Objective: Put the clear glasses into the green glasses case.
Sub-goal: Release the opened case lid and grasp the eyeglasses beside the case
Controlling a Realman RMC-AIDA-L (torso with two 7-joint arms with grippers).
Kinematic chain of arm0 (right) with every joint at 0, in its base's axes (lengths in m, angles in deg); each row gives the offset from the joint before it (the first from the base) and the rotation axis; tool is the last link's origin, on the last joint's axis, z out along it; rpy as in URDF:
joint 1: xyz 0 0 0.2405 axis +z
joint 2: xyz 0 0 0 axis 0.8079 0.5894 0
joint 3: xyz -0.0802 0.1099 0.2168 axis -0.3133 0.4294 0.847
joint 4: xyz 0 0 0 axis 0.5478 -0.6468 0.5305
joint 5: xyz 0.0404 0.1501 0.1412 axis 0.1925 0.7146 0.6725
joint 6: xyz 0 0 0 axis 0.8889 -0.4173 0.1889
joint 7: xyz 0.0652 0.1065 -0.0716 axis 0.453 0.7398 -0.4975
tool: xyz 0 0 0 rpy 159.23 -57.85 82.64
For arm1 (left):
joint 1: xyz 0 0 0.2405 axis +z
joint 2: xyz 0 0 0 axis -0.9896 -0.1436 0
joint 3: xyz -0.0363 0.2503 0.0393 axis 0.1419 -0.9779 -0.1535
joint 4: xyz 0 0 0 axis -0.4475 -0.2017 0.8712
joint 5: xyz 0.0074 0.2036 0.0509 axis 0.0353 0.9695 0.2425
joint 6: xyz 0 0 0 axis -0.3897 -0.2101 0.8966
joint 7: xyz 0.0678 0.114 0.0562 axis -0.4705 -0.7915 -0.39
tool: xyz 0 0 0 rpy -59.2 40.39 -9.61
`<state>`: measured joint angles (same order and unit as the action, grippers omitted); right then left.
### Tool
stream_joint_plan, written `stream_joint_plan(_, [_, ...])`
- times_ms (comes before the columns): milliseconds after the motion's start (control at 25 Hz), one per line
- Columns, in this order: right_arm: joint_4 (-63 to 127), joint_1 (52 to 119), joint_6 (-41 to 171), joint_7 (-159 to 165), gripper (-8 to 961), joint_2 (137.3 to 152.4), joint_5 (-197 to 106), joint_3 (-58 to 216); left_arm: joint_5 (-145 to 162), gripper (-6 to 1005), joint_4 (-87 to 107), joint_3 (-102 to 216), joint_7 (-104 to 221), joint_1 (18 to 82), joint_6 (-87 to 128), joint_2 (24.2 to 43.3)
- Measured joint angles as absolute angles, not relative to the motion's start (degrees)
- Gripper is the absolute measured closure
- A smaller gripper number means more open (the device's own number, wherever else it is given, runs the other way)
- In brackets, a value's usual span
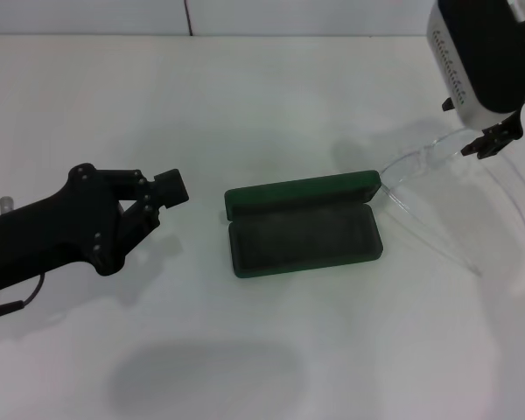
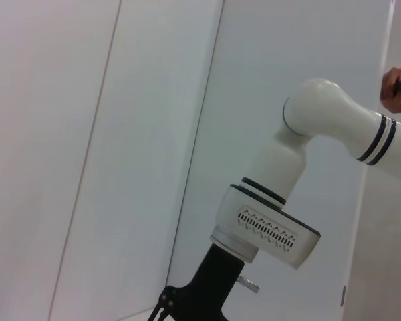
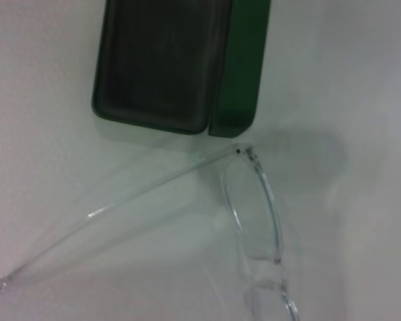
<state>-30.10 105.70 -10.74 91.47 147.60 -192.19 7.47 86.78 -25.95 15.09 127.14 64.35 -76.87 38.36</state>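
Case: green glasses case (image 1: 303, 224) lying open mid-table (image 1: 245, 87), lid standing up along the far edge, dark lined tray facing up and holding nothing.

Glasses: clear glasses (image 1: 455, 166) resting on the table to the right of the case, arms unfolded and trailing across the table; near hinge corner sitting just beside the case's right end, seemingly not inside it. Right wrist view (image 3: 254, 200) showing one lens and one long arm stretching away beside the case (image 3: 180, 67).

Right gripper (image 1: 492, 138): up at the far right, dark fingers part open over the clear frame, reaching for the glasses from above.

Left gripper (image 1: 162, 197): held up high on the left, well apart from the case, touching nothing; fingers looking drawn close together, though hard to be sure. Left wrist view pointing off at a wall and the other arm only.

Progress, judging: pickup still to come, case ready and open. Remaining: gripping and lifting the glasses, shifting them left over the tray, lowering in, releasing. Unfolded arms looking longer than the tray — possibly snagging on the rim.
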Motion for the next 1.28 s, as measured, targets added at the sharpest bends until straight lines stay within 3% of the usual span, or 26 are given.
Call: stream_joint_plan(1280, [-14.8,109.1,0.5,88.3,355,148.18,-185.9,3.2,86.8,967,-21.8,15.2,123.5,64.7,-76.0,38.28])
